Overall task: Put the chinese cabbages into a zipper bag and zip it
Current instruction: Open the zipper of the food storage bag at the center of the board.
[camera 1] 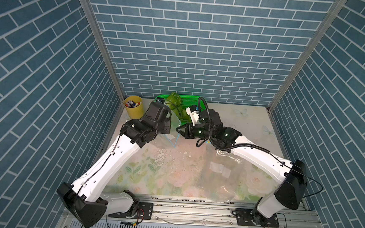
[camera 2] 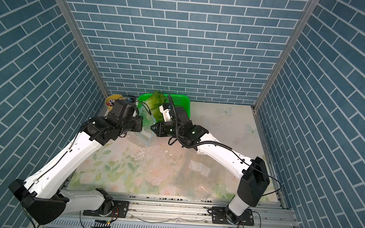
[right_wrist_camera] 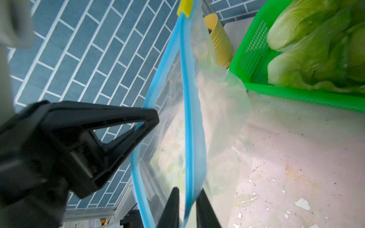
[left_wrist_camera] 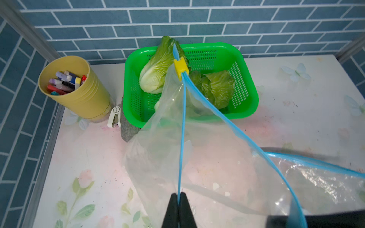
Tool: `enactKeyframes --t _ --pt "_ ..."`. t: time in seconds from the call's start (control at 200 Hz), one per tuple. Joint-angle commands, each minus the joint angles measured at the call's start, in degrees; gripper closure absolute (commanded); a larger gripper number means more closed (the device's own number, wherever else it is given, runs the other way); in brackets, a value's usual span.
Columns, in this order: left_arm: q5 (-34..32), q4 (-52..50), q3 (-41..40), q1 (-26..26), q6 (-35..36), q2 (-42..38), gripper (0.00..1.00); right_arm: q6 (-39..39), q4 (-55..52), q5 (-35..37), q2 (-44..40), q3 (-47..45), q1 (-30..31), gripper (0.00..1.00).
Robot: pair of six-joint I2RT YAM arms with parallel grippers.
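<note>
Left pincer: the left pincer (left_wrist_camera: 178,199) is pressed together on one blue zip strip (left_wrist_camera: 182,128) of the zipper bag (left_wrist_camera: 158,148) and holds that lip up off the bench (left_wrist_camera: 296,98).
Right pincer: the right pincer (right_wrist_camera: 187,190) faces the left one across the bag's mouth. Its fingers (right_wrist_camera: 171,207) stand slightly apart. The bag's other blue lip runs through the gap, and neither finger presses on it.
Zipper bag: clear plastic, lifted between the two pincers left of the bench's middle. Its mouth is parted into a narrow opening, and the rest of it trails down to the bench.
Slider: the yellow slider (left_wrist_camera: 180,67) sits at the far end of the zip, where the two blue strips meet.
Chinese cabbages: the chinese cabbages (left_wrist_camera: 156,73) lie in the green basket (left_wrist_camera: 246,102). One leans on the basket's far left rim with its white stem down, and another lies to its right. A third is hard to make out behind the plastic.
Basket: it stands at the far edge of the bench, just beyond the bag.
Cup: a yellow cup (left_wrist_camera: 85,94) of pens (left_wrist_camera: 65,83) stands in the far left corner, beside the basket.
</note>
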Motion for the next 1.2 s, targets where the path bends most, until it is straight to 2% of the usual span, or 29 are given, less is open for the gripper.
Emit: enactKeyframes --t 0.0,0.12,0.2,0.275,0.355,0.485,0.71,0.865,0.945,1.02,1.095,1.195 --pt "4.59 -2.11 0.22 0.26 5.13 0.64 1.00 3.09 0.64 -3.61 2.09 -0.50 0.18 0.82" --pt "6.83 -0.02 -1.48 0.22 3.95 1.32 1.00 2.95 0.48 -4.25 1.89 -1.54 0.12 0.80" --pt "8.54 0.75 -2.11 0.22 3.60 2.30 1.00 0.81 -2.59 -3.84 0.88 -1.07 -0.44 0.72" --pt "9.67 1.52 -2.85 -0.09 3.47 3.10 1.00 -0.29 -5.55 -3.39 0.28 -1.02 -1.55 0.58" --pt "9.97 2.74 -4.00 -0.34 3.20 3.32 1.00 -0.62 -9.24 -3.47 1.02 -0.24 -2.93 0.55" --pt "11.69 5.00 -6.24 -0.61 2.51 3.71 1.00 -2.71 -14.84 -4.71 3.54 2.53 -4.50 0.56" --pt "11.57 4.84 -7.36 -1.22 1.96 4.02 1.00 -7.81 -20.06 -1.00 4.50 5.48 -6.52 0.61" --pt "11.01 5.47 -8.20 -1.25 1.48 3.10 1.00 -8.91 -19.91 -5.30 7.74 7.70 -7.21 0.64" --pt "10.63 5.77 -8.40 -1.23 1.13 3.00 1.00 -9.03 -20.33 -4.44 8.89 8.36 -7.17 0.65" --pt "8.47 5.77 -8.27 -1.21 0.64 2.75 1.00 -9.50 -20.39 -3.34 9.92 8.61 -7.18 0.67" --pt "5.75 3.97 -6.73 -1.28 1.21 2.52 1.00 -9.45 -19.25 -2.57 10.46 7.92 -7.20 0.78" --pt "0.97 -0.09 -2.95 -1.19 2.66 2.44 1.00 -8.47 -14.78 -1.84 10.46 5.41 -7.18 0.81"
